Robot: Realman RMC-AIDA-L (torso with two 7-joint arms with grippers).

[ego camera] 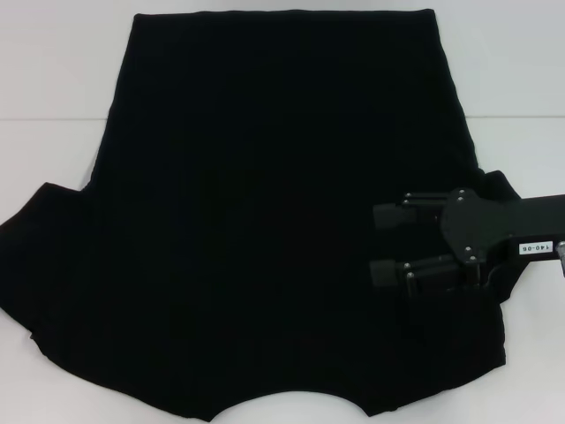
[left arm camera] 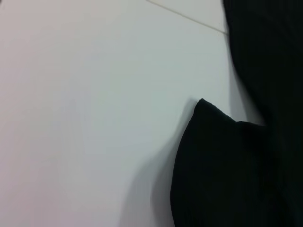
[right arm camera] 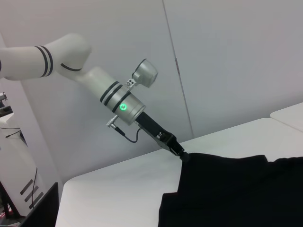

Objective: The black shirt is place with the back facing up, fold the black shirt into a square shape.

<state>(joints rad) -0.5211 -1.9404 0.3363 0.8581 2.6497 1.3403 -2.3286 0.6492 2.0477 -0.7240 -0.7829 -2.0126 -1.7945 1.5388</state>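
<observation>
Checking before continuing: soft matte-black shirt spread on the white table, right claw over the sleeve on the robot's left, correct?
No. In the head view the right claw is over the sleeve on the robot's right; the soft matte-black shirt is spread on the white table.

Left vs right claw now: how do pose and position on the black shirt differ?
Position: the black jointed right claw hovers over the right sleeve of the plain matte-black fabric T-shirt; the black left claw is at the opposite edge, outside the head view. Pose: the right claw is open, pointing across the cloth; the left claw angles down onto a corner. Only the left claw works the shirt.
</observation>
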